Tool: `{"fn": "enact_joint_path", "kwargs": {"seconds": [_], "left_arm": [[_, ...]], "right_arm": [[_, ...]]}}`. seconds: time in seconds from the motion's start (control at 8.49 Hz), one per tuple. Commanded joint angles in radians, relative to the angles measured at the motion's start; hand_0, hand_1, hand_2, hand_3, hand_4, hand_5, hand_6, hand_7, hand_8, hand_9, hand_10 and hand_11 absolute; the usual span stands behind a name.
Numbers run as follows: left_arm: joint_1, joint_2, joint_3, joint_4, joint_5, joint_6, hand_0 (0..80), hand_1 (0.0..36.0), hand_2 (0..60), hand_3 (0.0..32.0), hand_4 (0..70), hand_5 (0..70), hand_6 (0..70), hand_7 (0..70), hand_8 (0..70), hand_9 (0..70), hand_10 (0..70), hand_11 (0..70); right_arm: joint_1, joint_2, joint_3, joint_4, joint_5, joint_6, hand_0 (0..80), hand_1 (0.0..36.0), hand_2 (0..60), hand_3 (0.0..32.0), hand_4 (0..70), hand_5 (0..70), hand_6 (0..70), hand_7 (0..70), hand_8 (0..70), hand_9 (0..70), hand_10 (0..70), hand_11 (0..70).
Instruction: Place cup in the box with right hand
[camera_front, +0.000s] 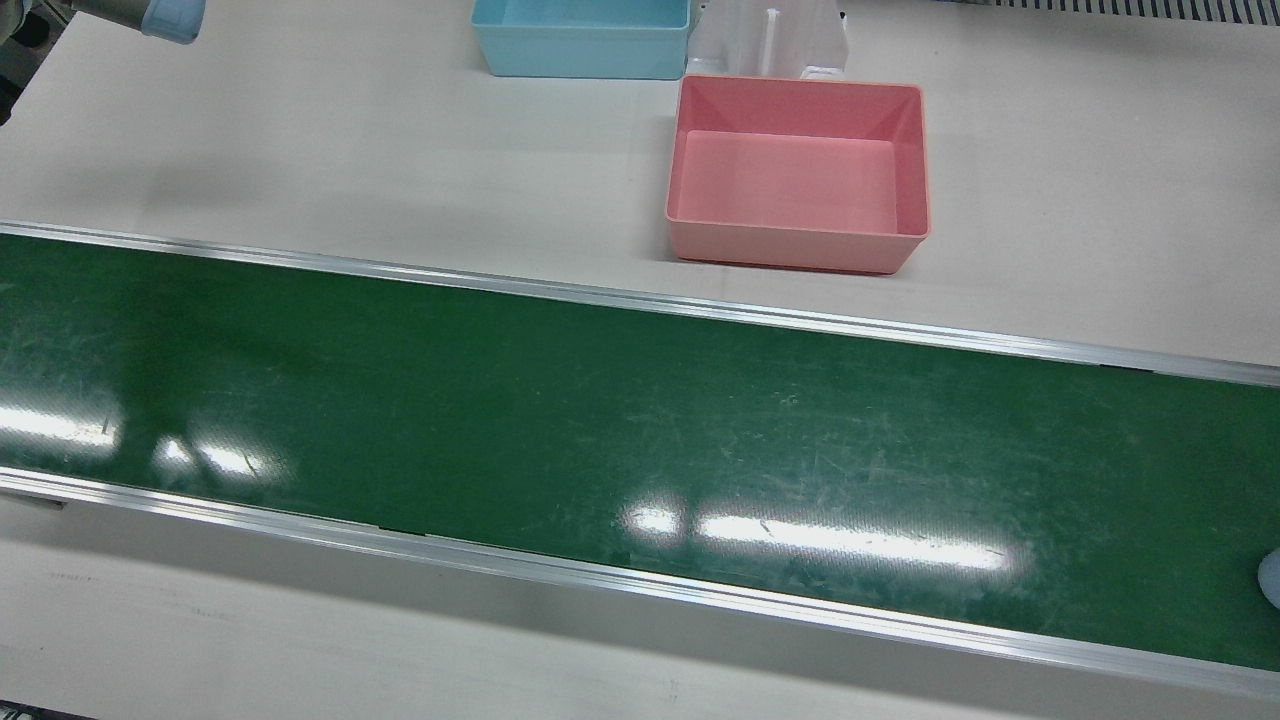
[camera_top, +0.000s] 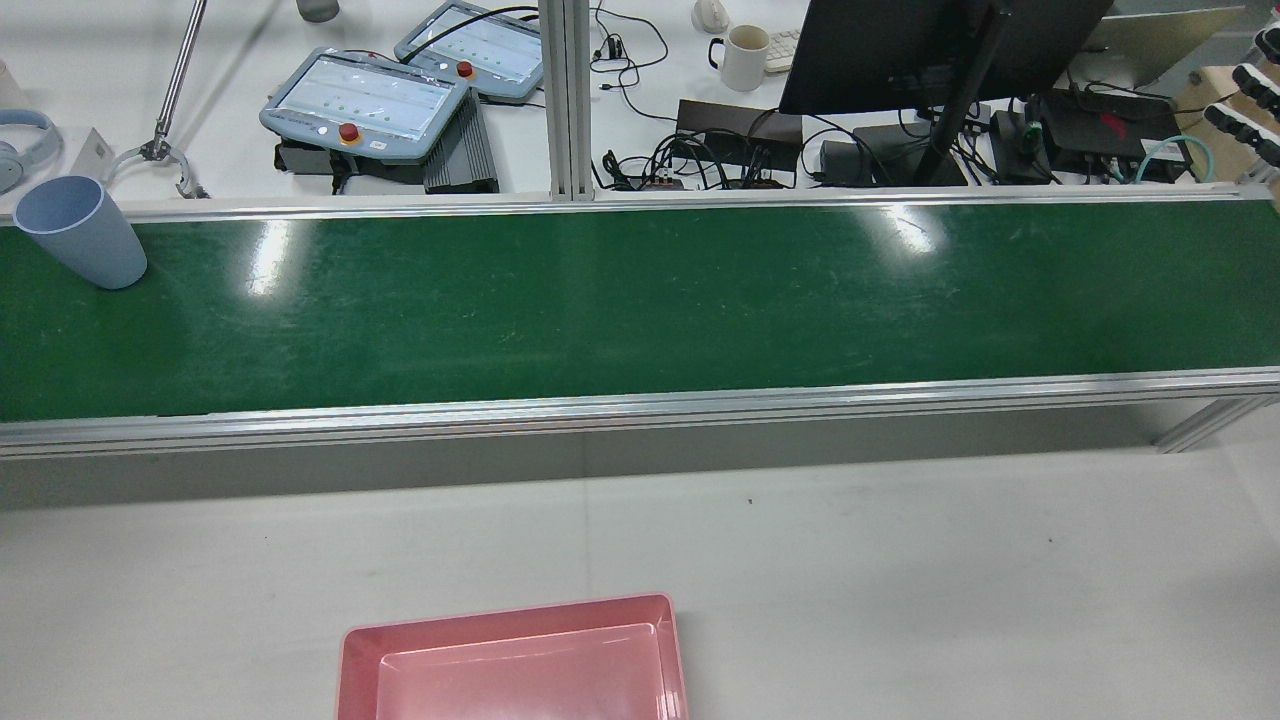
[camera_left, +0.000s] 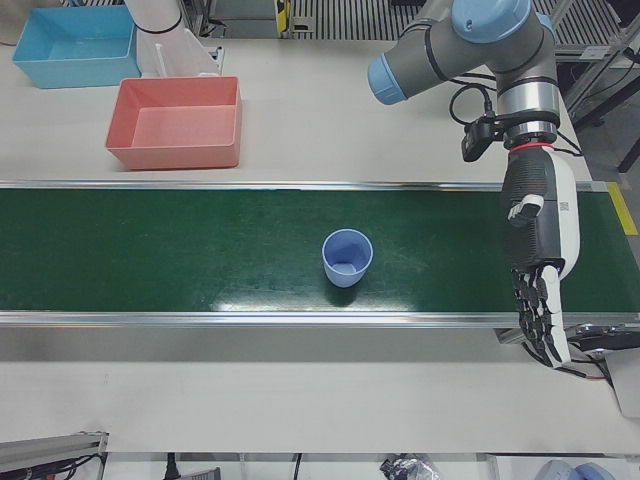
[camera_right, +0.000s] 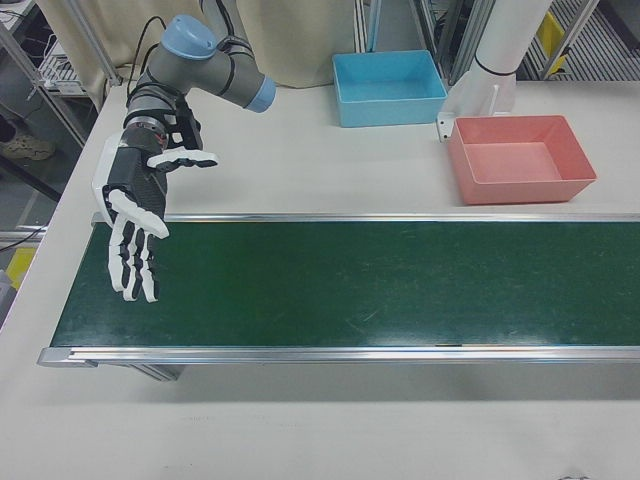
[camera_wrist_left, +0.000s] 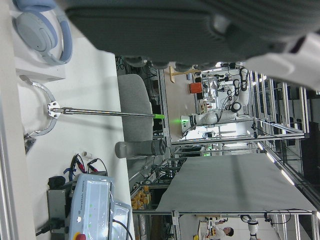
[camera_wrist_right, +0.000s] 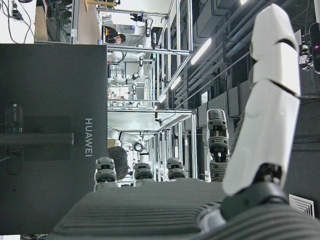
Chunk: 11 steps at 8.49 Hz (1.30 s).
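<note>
Since the pale blue plastic cup (camera_left: 347, 257) sat far off, my spread, empty right hand (camera_right: 135, 238) probably needed to wait, fingers apart.

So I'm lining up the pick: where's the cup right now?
The blue cup stands upright mid-belt in the left-front view, on the robot's left half of the green conveyor belt, clear of the open left hand.

cup (camera_left: 347, 257): pale blue, upright, on green belt | box (camera_front: 797, 172): pink, seemingly empty, on table
</note>
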<state>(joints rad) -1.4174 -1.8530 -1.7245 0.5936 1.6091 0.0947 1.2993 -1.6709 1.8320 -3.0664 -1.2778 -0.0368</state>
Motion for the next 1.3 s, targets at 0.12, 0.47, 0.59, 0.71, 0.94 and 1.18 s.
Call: {"fn": "enact_joint_path", "kwargs": {"seconds": [0.12,0.47,0.59,0.71,0.94,1.18], "left_arm": [[0.000,0.000,-0.001,-0.001,0.000,-0.001,0.0,0.0,0.0,0.0,0.0,0.0,0.0,0.0,0.0,0.0,0.0,0.0],[0.000,0.000,-0.001,0.000,0.000,0.000,0.0,0.0,0.0,0.0,0.0,0.0,0.0,0.0,0.0,0.0,0.0,0.0],[0.000,0.000,-0.001,0.000,0.000,0.000,0.0,0.0,0.0,0.0,0.0,0.0,0.0,0.0,0.0,0.0,0.0,0.0],[0.000,0.000,-0.001,0.002,0.000,0.000,0.0,0.0,0.0,0.0,0.0,0.0,0.0,0.0,0.0,0.0,0.0,0.0],[0.000,0.000,-0.001,-0.002,0.000,-0.001,0.0,0.0,0.0,0.0,0.0,0.0,0.0,0.0,0.0,0.0,0.0,0.0],[0.000,0.000,-0.001,-0.002,0.000,0.000,0.0,0.0,0.0,0.0,0.0,0.0,0.0,0.0,0.0,0.0,0.0,0.0]], "right_arm": [[0.000,0.000,0.000,0.000,0.000,0.000,52.2,20.3,13.1,14.6,13.9,6.2,2.0,12.5,5.1,5.2,6.2,10.6],[0.001,0.000,0.001,0.000,0.000,0.000,51.7,19.6,11.9,16.2,12.0,6.0,1.6,11.5,4.8,4.5,5.8,9.9],[0.000,0.000,-0.002,0.000,0.000,0.000,51.4,19.4,12.0,16.2,11.9,6.0,1.6,11.3,4.7,4.4,5.5,9.5],[0.001,0.000,0.001,0.000,0.000,0.002,51.0,18.8,11.3,15.6,13.7,5.8,1.8,12.1,5.2,5.1,5.8,9.8],[0.001,0.000,0.003,0.000,0.000,0.002,50.5,17.6,10.0,15.6,13.7,5.5,1.7,12.2,5.2,5.1,5.8,9.7],[0.000,0.000,0.000,0.000,0.000,0.000,50.4,17.5,10.4,13.8,16.5,5.5,2.1,13.3,6.1,6.4,6.4,10.5]]}}
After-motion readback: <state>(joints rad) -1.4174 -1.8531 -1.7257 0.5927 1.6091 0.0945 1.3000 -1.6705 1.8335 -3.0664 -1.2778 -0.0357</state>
